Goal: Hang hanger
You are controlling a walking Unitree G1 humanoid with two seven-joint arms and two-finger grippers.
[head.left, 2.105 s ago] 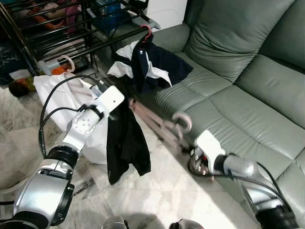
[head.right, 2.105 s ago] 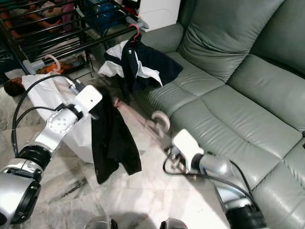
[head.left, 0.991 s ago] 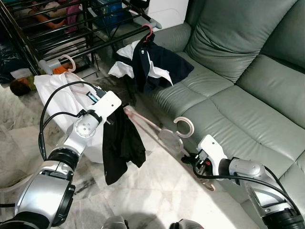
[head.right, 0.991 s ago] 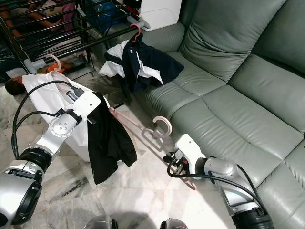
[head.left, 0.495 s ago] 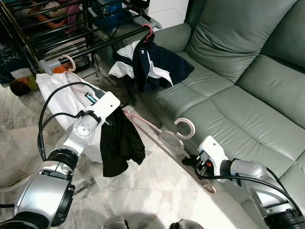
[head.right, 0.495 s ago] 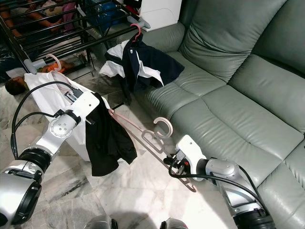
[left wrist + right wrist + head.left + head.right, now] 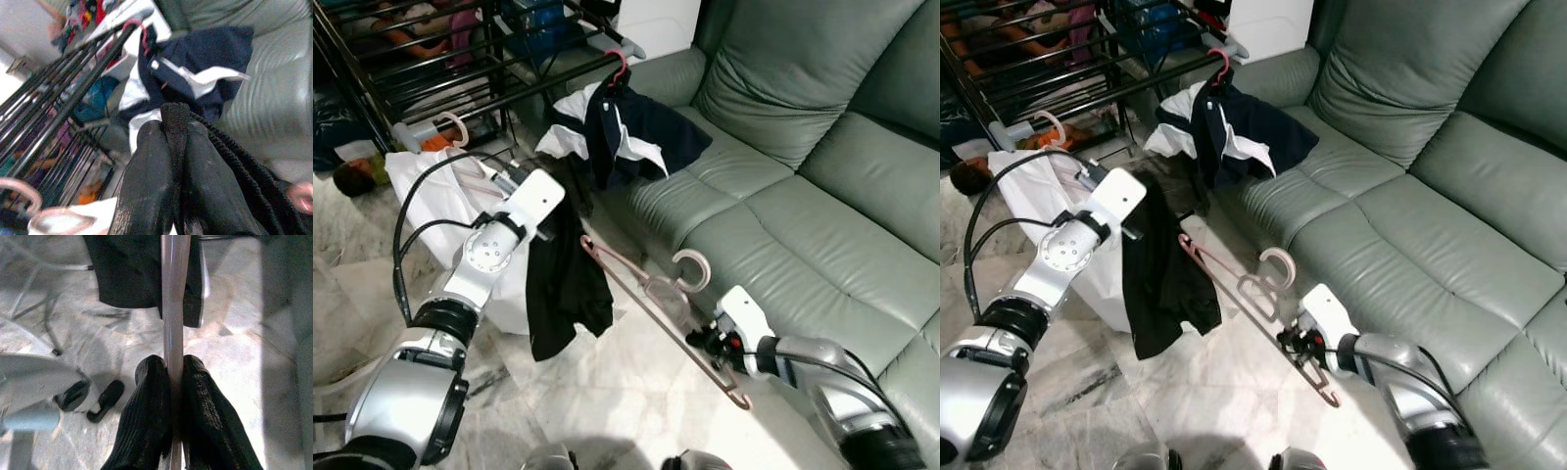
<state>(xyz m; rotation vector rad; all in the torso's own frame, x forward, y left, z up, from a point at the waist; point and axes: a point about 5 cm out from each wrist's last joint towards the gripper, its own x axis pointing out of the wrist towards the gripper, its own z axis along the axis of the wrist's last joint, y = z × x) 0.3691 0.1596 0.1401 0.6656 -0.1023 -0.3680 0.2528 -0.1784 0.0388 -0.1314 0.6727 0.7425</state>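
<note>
A pink hanger (image 7: pixel 641 289) slants above the marble floor in front of the sofa, hook (image 7: pixel 691 264) pointing up. My right gripper (image 7: pixel 705 340) is shut on its sloping shoulder, and in the right wrist view the shoulder (image 7: pixel 173 293) runs out from between the fingers (image 7: pixel 151 382). A black garment (image 7: pixel 563 284) hangs from my left gripper (image 7: pixel 175 125), which is shut on a fold of the cloth. The hanger's upper end sits right beside the garment's edge. The black drying rack (image 7: pixel 460 83) stands behind, at the upper left.
A navy and white garment (image 7: pixel 631 127) on a red hanger hangs from the rack's end over the sofa arm. A white garment (image 7: pixel 416 181) hangs on a pink hanger at the left. The grey-green sofa (image 7: pixel 803 166) spans the right side.
My left gripper has risen a little with the black garment. The hanger has tilted steeper and shifted right, and my right gripper has edged toward the left.
</note>
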